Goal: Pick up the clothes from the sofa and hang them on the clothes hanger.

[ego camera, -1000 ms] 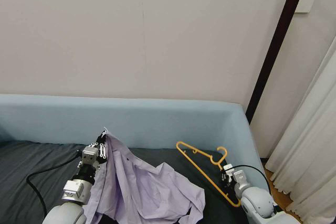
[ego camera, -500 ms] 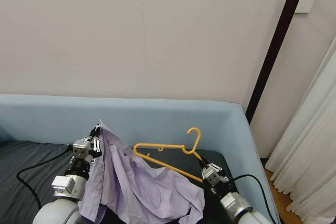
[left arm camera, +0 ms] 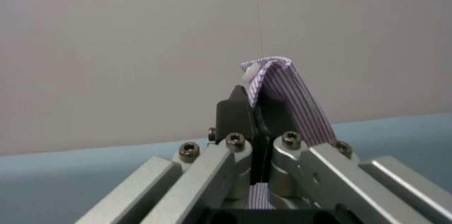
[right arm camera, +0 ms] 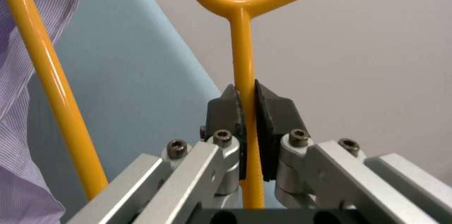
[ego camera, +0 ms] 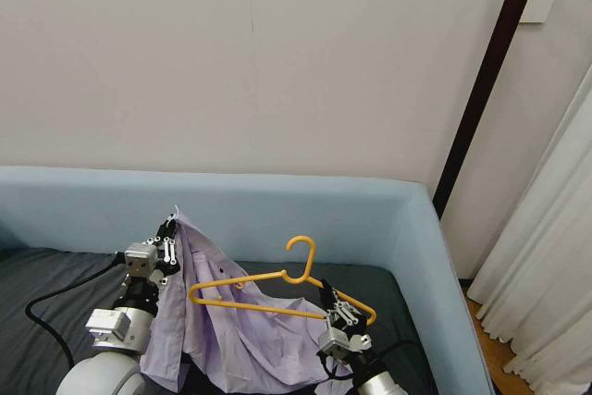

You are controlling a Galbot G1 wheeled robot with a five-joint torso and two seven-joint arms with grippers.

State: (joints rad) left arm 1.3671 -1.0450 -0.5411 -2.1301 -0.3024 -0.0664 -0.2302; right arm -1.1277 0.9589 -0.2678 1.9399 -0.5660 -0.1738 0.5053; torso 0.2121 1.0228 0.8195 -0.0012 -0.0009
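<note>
Lilac shirt (ego camera: 231, 339) in left pincer (ego camera: 170, 228), orange hanger (right arm camera: 242, 49) in right pincer (ego camera: 337, 310).

Our L gripper (ego camera: 170, 231) is raised, fingers pinched tight; our R gripper (ego camera: 335, 308) sits lower, fingers clamped, both pointing roughly level.

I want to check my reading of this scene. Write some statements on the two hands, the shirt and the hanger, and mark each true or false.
1. The left hand is shut on an edge of the lilac shirt. True.
2. The right hand grips a blue hanger. False: the hanger is yellow-orange.
3. The hanger lies flat on the sofa. False: the right hand holds it up, hook upward.
4. The sofa has a light blue backrest. True.
</note>
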